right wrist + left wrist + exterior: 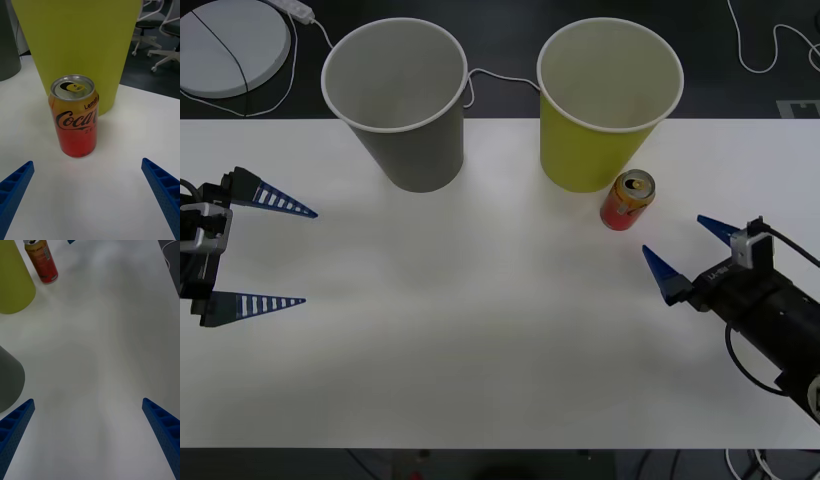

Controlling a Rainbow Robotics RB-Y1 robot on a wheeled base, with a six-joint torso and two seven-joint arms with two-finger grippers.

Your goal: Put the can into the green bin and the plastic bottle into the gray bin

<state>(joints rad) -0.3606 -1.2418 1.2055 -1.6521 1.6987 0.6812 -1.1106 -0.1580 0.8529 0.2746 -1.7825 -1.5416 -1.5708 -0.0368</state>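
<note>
Your right tool [690, 248] stood wide open, low over the desk [480, 330], its two blue fingers [161, 187] spread and aimed at the can [626, 200], which stood upright a short way ahead and as yet untouched. The can rested on the desk just beside the base of the green bin [608, 100], on that bin's right, with a narrow gap or none between them; the views did not settle which. For a sound grasp you would likely do best to centre the can between the fingers, advance until they flanked its mid-body, and close without nudging it against the bin wall. The finger on the bin side had the least room. The green bin's rim stood well above the can, so a clear lift seemed needed before carrying it over. The gray bin [395, 95] stood to the left, apart from the green. Your left tool [255, 250] waited wide open at the desk's left edge, with bare desk between.
</note>
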